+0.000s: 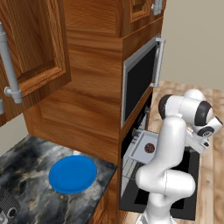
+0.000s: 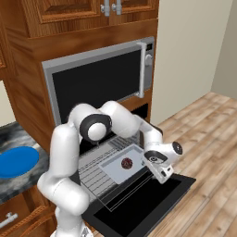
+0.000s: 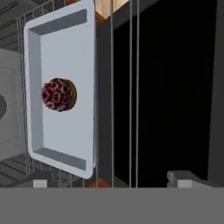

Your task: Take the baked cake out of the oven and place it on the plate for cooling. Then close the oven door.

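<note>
Left base view: round bright blue plate (image 1: 72, 174) on dark marbled counter (image 1: 26, 166), lower left; small dark-brown speckled cake (image 1: 149, 148) on grey tray (image 1: 141, 151) inside black oven (image 1: 131, 157), centre right; black glass oven door (image 1: 190, 183) folded down

Right base view: gripper (image 2: 163, 173) above open door, right of cake (image 2: 127, 163); plate (image 2: 17, 162) far left

Hand view: cake (image 3: 58, 94) mid-left on tray (image 3: 61, 52); fingertips (image 3: 186, 178) spread wide, grasping nothing

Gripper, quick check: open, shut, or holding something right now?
Gripper: open and empty, jaws spread wide, hovering over the open oven door, off to the side of the baked cake in its grey tray.
</note>
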